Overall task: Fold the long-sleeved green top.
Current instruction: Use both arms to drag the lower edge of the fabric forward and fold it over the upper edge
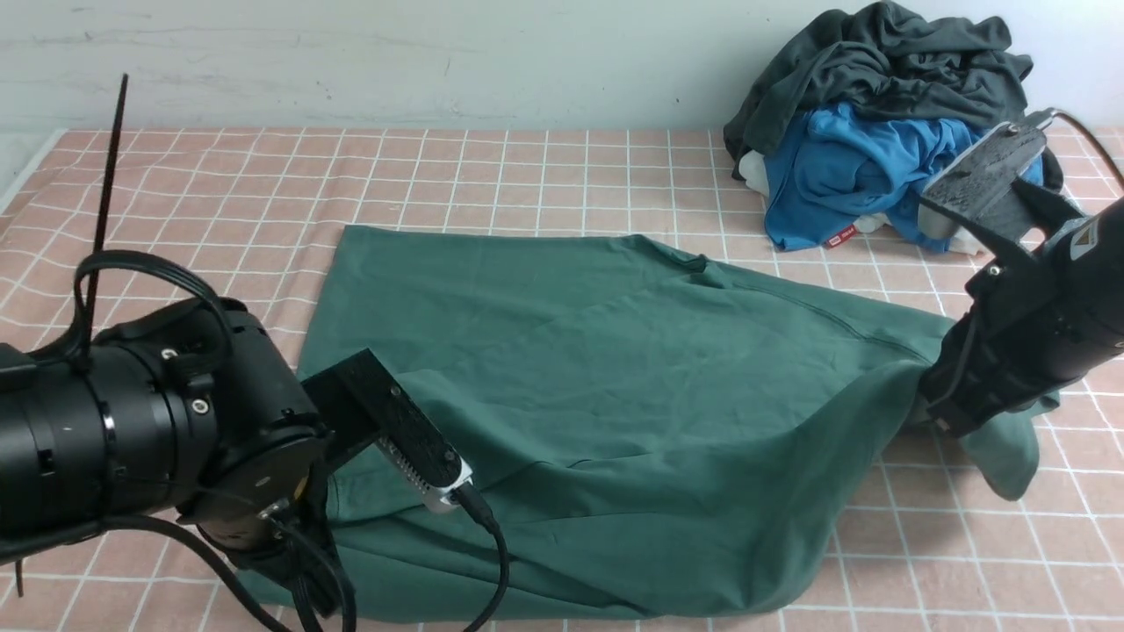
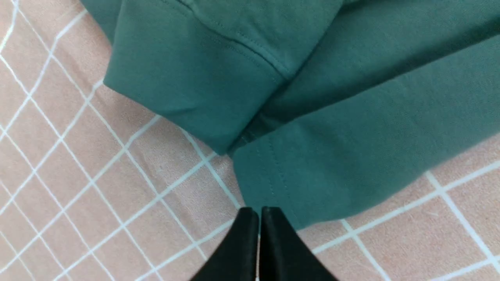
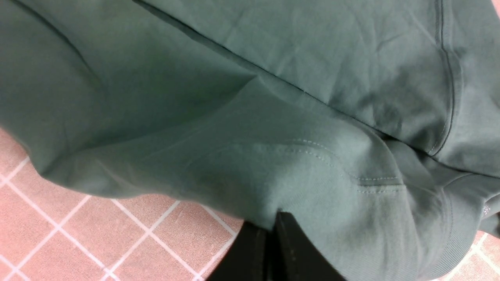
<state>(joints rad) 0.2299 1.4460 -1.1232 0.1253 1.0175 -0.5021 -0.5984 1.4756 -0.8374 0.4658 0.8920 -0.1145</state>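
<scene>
The green long-sleeved top (image 1: pixel 615 369) lies spread across the middle of the pink checked cloth, its near edge folded over in layers. My right gripper (image 1: pixel 944 412) is at the top's right end, shut on a pinch of green fabric and holding that end well off the cloth. In the right wrist view the fabric (image 3: pixel 273 117) bunches into the shut right gripper (image 3: pixel 272 222). My left gripper (image 2: pixel 259 212) is shut with nothing in it, its tips at the edge of a stitched green hem (image 2: pixel 332 156) at the near left corner. The chest print and neck label are hidden.
A heap of clothes sits at the back right: a dark charcoal-grey garment (image 1: pixel 887 61) over a bright blue one (image 1: pixel 852 167). The pink checked cloth (image 1: pixel 527 175) runs to a white wall at the back. Its left edge (image 1: pixel 26 175) shows at the far left.
</scene>
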